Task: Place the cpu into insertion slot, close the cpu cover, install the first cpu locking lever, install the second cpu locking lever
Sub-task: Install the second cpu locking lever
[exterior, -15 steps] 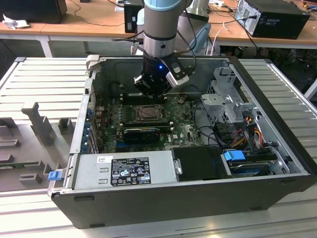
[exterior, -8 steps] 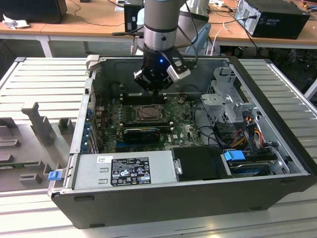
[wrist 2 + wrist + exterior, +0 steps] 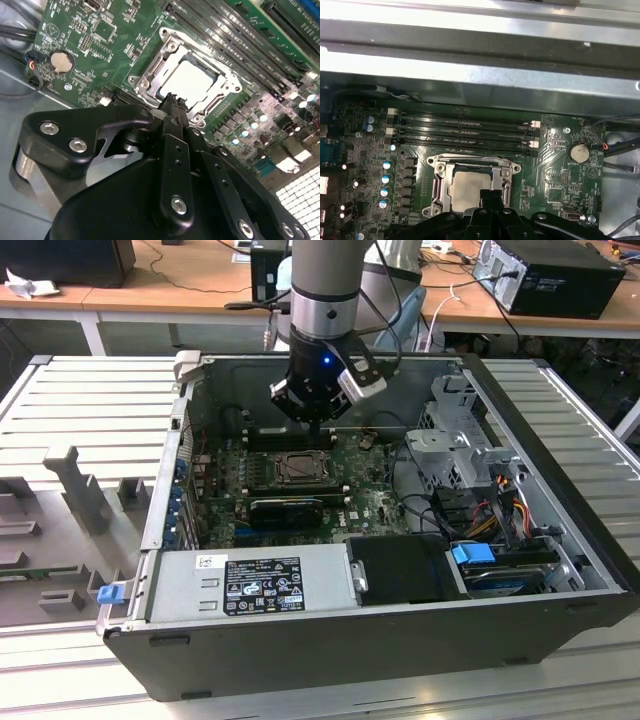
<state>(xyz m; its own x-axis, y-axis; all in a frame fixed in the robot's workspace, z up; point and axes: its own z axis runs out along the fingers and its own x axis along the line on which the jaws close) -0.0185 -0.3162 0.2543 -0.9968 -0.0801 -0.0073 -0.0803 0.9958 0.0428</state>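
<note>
The open computer case (image 3: pixel 400 640) lies on its side on a ribbed grey surface (image 3: pixel 80 400), and the gripper (image 3: pixel 318 420) hangs down inside it from the arm, over the far part of the green motherboard (image 3: pixel 370 505). The insertion slot (image 3: pixel 297 467) sits directly below the gripper, slightly nearer the exterior camera than its tip. In both wrist views the gripper's two fingers are drawn together into a narrow black point (image 3: pixel 172 102) with nothing held between them, and that point hovers at the edge of the slot's metal frame.

The cpu (image 3: pixel 467 187) already lies flat in the insertion slot, its pale face showing through the window of the cpu cover (image 3: pixel 150 80), which appears to lie down over it; whether the cover is fully seated cannot be told. The four long black memory slots (image 3: pixel 465 132) run just beyond the slot from the gripper, and a round coin battery (image 3: pixel 579 151) sits well off to one side.

The work in hand looks like pressing down the cover or working a locking lever. To do it well, the closed tip should bear only on the metal frame, never on the chip's face, and push straight and gently so the thin metal does not bend or slip.
</note>
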